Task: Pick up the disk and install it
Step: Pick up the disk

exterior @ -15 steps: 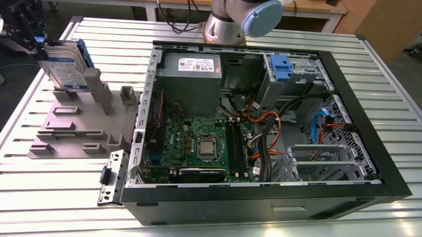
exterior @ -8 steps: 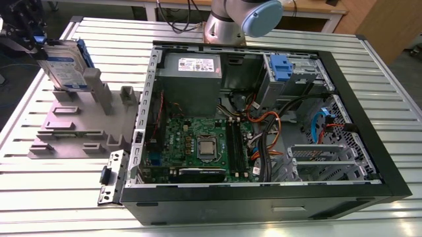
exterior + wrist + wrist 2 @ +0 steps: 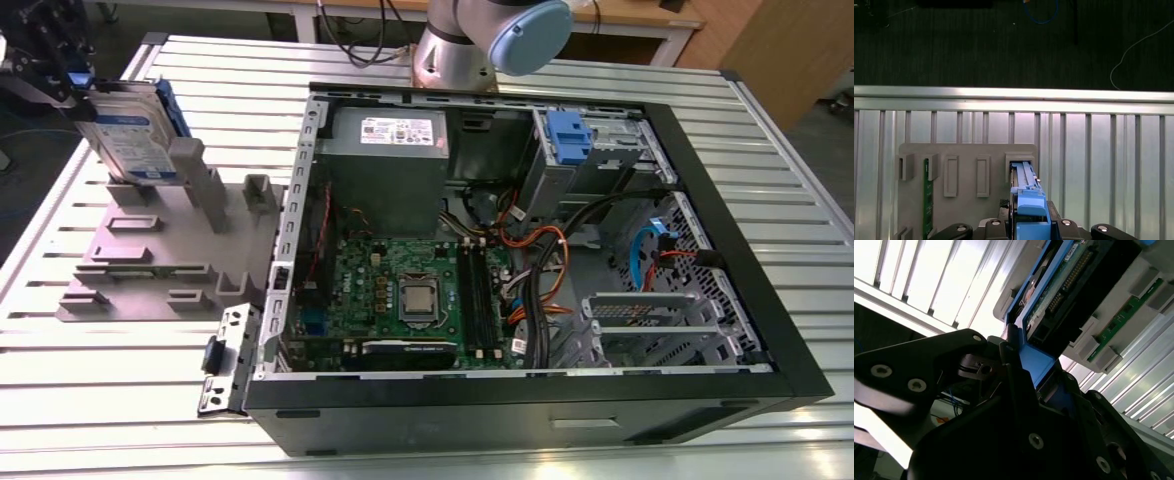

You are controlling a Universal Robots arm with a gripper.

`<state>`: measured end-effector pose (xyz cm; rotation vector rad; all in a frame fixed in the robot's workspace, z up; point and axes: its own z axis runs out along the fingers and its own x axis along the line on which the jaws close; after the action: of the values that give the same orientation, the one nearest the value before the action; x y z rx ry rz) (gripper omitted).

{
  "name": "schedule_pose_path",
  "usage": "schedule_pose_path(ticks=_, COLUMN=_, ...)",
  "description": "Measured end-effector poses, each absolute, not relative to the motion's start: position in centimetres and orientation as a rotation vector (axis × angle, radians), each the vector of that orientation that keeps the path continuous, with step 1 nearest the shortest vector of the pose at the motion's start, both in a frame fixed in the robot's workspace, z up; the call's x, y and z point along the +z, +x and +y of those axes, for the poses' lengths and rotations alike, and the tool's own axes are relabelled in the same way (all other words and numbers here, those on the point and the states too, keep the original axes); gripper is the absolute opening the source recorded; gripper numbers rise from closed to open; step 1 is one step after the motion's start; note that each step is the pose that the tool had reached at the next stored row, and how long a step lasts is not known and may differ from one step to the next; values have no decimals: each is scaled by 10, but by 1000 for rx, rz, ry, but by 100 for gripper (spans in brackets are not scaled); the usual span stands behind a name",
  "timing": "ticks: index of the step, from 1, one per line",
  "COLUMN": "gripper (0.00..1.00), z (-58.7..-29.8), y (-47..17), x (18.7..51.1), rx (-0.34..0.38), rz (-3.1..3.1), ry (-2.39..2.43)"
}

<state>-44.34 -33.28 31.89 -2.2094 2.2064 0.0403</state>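
Disk (image 3: 123, 135) upright at grey rack's (image 3: 147, 255) edge, fingers (image 3: 1015, 382) tight on its blue tab.

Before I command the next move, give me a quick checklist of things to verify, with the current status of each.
1. Gripper jaws shut on the blue end tab of the disk, a silver-grey hard drive in a blue plastic carrier: ok.
2. Disk clear of the grey slotted fixture: not ok, its lower end sits in a slot.
3. Green circuit board in another slot, apart from the disk: ok.
4. Black computer case open: ok.
5. Drive bay free: cannot tell; a blue bracket sits there.
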Motion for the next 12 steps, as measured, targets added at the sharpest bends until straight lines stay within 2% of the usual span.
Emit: schedule_pose_path(ticks=12, gripper=36, z=-333, y=-443, x=326, rx=40, rz=2206, ry=-2209)
